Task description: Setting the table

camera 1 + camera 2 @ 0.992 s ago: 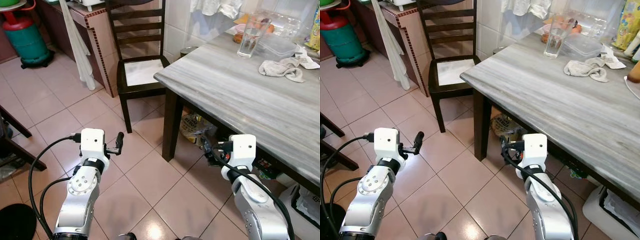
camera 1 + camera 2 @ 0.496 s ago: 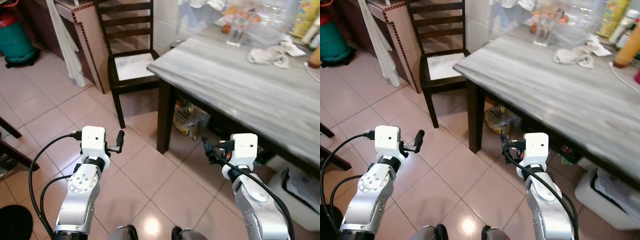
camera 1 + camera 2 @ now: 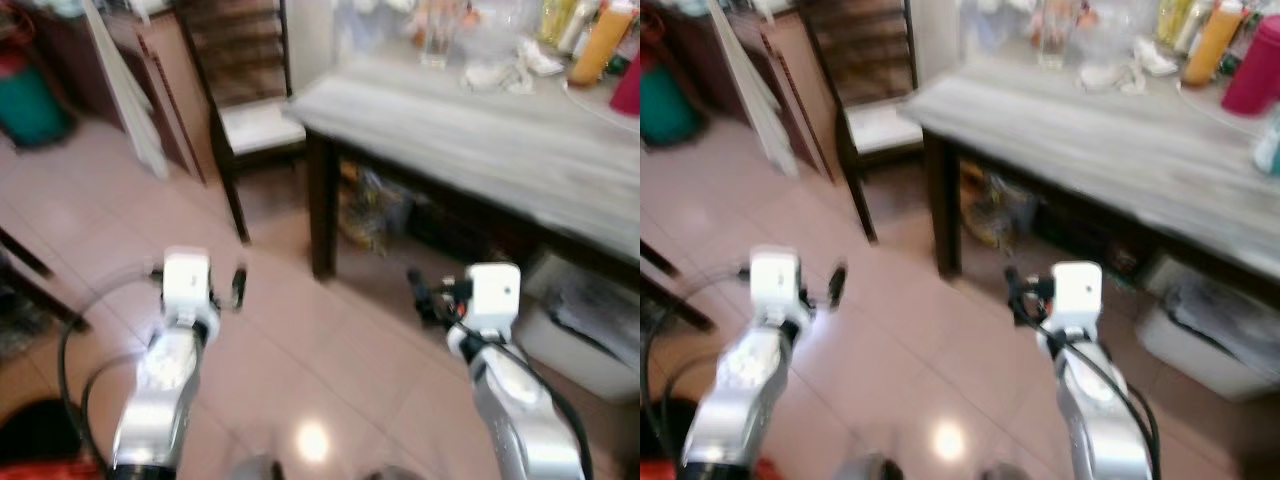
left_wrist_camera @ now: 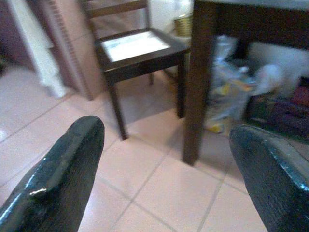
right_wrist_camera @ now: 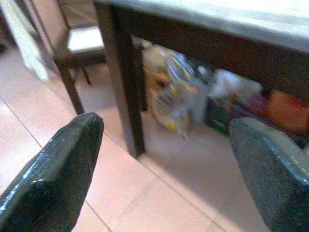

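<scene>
- A grey wood-grain table [image 3: 520, 150] on dark legs stands ahead and to the robot's right, seen from the head cameras in a blurred frame.
- At the table's far end cluster a clear glass [image 3: 434, 45], a crumpled cloth [image 3: 500, 72], an orange bottle [image 3: 592, 45] and a dark red container [image 3: 1252, 80] (details are too smeared to read further).
- A dark wooden chair [image 3: 250, 125] with a pale seat sits just beside the table's near corner, against a tiled wall.
- The left gripper [image 4: 169, 169] is held at about table-top height over the pink tiled floor [image 3: 290, 360], its two black fingers [image 4: 63, 179] spread wide and holding nothing; chair and table leg lie beyond it.
- The right gripper [image 5: 164, 174] hangs about level with the table's edge, fingers likewise parted and empty, facing plastic bags [image 5: 176, 99] stowed beneath the tabletop.
- A white bin [image 3: 1215, 335] rests on the floor under the table's right side.
- A green gas cylinder [image 3: 35, 100] stands well apart at far left.
</scene>
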Controlling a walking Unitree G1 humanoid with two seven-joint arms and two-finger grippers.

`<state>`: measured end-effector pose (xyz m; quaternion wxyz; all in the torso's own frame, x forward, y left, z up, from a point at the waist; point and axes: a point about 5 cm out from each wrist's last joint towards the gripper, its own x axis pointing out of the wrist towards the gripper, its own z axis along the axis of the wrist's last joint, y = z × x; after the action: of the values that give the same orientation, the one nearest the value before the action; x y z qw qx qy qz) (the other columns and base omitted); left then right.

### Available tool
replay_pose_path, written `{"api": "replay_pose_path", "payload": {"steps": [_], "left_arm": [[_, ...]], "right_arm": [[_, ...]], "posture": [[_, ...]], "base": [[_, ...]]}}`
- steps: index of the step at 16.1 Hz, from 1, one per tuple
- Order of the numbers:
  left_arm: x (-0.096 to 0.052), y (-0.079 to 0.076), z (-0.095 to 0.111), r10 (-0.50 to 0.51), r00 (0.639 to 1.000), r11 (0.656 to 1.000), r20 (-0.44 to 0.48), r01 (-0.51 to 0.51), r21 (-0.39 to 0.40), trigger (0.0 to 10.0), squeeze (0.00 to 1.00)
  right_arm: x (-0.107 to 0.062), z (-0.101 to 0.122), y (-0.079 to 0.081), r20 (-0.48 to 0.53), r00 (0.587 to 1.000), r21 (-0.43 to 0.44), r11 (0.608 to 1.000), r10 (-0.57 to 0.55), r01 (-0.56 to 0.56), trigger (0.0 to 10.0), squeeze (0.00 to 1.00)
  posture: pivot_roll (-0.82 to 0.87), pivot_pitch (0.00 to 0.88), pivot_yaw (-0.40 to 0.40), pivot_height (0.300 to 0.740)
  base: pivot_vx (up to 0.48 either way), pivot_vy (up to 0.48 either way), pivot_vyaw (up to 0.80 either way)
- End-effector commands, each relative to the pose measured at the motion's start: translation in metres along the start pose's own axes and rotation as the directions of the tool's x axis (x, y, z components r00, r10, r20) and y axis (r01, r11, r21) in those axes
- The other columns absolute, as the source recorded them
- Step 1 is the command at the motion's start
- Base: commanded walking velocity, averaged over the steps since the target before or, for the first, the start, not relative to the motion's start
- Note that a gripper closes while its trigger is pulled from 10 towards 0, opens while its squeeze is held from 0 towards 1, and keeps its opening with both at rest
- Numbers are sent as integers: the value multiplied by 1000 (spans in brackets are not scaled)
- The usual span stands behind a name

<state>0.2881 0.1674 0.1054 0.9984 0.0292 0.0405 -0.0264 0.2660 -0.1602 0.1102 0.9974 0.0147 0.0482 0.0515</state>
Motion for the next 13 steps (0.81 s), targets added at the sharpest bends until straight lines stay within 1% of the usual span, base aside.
{"api": "replay_pose_path", "payload": {"steps": [1, 5, 8, 11, 12, 13], "left_arm": [[0, 2, 3, -1, 1000, 1000, 10, 1, 10, 10000, 0], [0, 3, 4, -3, 1000, 1000, 8, 3, 16, 10000, 0], [0, 2, 4, -5, 1000, 1000, 6, 5, 19, 10000, 0], [0, 2, 4, -5, 1000, 1000, 6, 5, 20, 10000, 0], [0, 2, 4, -6, 1000, 1000, 7, 6, 21, 10000, 0], [0, 2, 6, -12, 1000, 1000, 22, 11, 23, 10000, 0]], "right_arm": [[1, 7, 0, 29, 1000, 3, 1000, -6, 6, 10000, 0], [2, 8, -2, 32, 999, -13, 999, -30, 30, 10000, 0], [2, 8, -8, 30, 997, -18, 997, -69, 69, 10000, 0], [4, 8, -10, 25, 994, -105, 989, -102, 104, 10000, 0], [5, 8, -5, 33, 997, -87, 993, -74, 76, 10000, 0], [5, 11, -5, 57, 995, -121, 989, -83, 89, 10000, 0]], "posture": [[-201, 136, 17, 740], [-201, 134, 19, 740], [-200, 134, 20, 740], [-200, 134, 20, 740], [-200, 134, 20, 740], [-200, 134, 20, 740]], "base": [[-292, 0, -463], [-291, 0, -458], [-289, 0, 0], [-287, 0, 0], [-289, 0, 0], [-270, 0, 0]]}}
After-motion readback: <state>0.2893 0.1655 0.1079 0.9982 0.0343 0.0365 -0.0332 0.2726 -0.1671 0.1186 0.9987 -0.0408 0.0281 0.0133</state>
